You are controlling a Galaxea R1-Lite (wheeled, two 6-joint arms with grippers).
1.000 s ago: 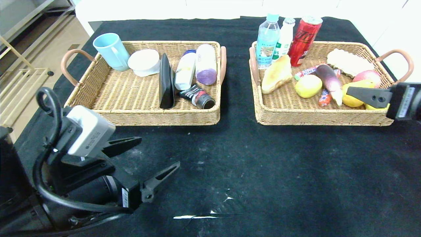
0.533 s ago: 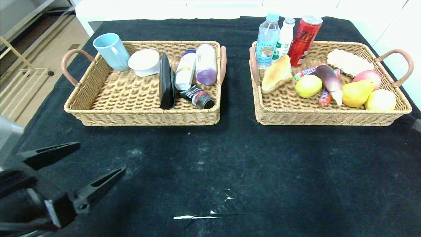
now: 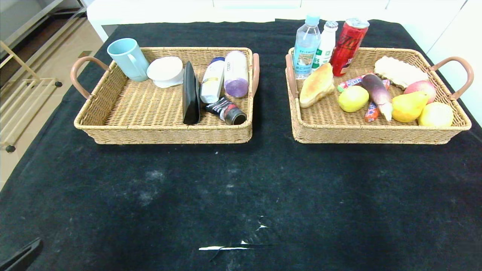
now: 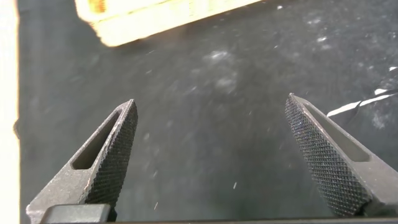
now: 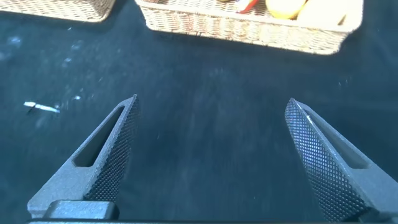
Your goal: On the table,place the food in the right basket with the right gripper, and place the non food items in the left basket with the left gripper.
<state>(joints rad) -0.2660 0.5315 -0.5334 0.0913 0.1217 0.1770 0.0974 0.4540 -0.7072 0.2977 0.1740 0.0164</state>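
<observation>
The left basket (image 3: 113,128) holds a blue cup (image 3: 128,59), a white round box (image 3: 165,70), a black case (image 3: 190,94), two bottles (image 3: 226,75) and a dark tube (image 3: 226,110). The right basket (image 3: 376,133) holds bread (image 3: 316,85), a water bottle (image 3: 305,46), a white bottle (image 3: 324,42), a red can (image 3: 348,46), fruit (image 3: 408,106), a radish (image 3: 376,94) and a biscuit (image 3: 399,70). My left gripper (image 4: 211,149) is open and empty over bare black cloth; only one finger tip (image 3: 20,256) shows at the head view's lower left. My right gripper (image 5: 211,149) is open and empty over the cloth, in front of the right basket (image 5: 249,28).
The black cloth (image 3: 241,188) covers the table, with a white scrap (image 3: 226,247) near the front middle. A shelf frame (image 3: 22,94) stands off the table's left side. A corner of the left basket (image 4: 161,15) shows in the left wrist view.
Both arms have drawn back. The left arm has gone from the lower left almost out of the head view. The right gripper left the right basket's edge and is out of the head view.
</observation>
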